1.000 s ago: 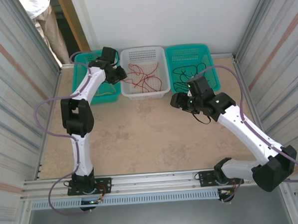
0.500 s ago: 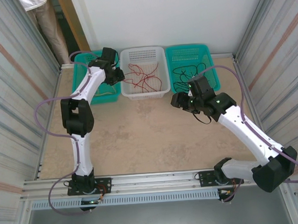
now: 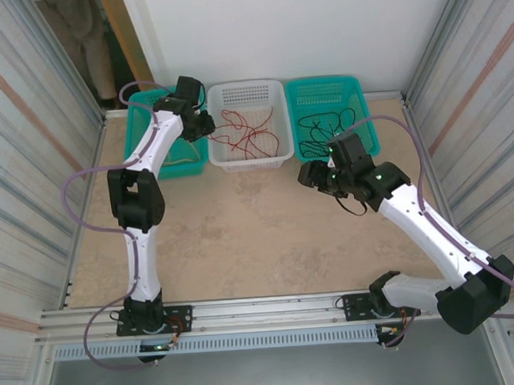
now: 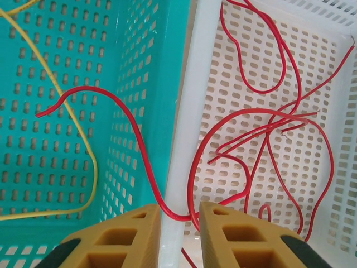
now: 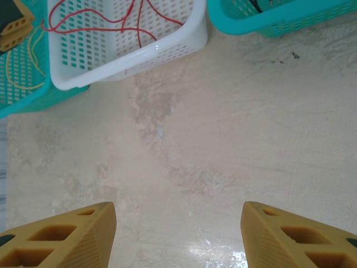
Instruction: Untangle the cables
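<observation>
Red cables (image 3: 247, 133) lie tangled in the white basket (image 3: 273, 92). One red cable (image 4: 111, 100) trails over the white rim (image 4: 192, 84) into the left teal basket (image 4: 61, 67), beside a yellow cable (image 4: 83, 145). My left gripper (image 4: 181, 209) hovers over that rim, its jaws a narrow gap apart, with the red cable crossing between them untouched by either pad. From above, the left gripper (image 3: 203, 126) sits between the two baskets. Black cables (image 3: 322, 124) lie in the right teal basket (image 3: 355, 92). My right gripper (image 5: 178, 209) hangs partly open over bare table, also seen from above (image 3: 306, 174).
The three baskets stand in a row against the back wall. Corrugated metal walls (image 3: 485, 103) close in both sides. The beige table (image 3: 242, 228) stretches in front of the baskets. In the right wrist view the white basket (image 5: 167, 47) is at the top.
My left gripper's jaws have drawn a little closer together around the red cable. The right arm has shifted slightly to the right. The person at the back left is now less visible.
</observation>
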Robot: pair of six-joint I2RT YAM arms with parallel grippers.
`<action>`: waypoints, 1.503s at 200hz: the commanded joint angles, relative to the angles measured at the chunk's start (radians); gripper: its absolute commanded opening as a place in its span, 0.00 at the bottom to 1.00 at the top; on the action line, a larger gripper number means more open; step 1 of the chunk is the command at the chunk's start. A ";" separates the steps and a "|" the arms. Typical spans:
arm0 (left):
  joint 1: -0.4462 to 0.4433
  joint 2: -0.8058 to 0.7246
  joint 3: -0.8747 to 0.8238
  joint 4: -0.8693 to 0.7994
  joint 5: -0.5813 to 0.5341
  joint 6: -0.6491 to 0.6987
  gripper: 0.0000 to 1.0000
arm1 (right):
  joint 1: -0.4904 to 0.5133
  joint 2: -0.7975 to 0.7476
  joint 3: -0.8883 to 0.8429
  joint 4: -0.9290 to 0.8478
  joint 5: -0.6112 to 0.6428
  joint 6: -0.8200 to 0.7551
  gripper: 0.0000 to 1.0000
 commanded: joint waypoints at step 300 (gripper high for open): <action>-0.231 -0.143 -0.009 0.139 0.033 0.356 0.98 | -0.015 -0.098 0.123 -0.060 0.164 -0.105 0.70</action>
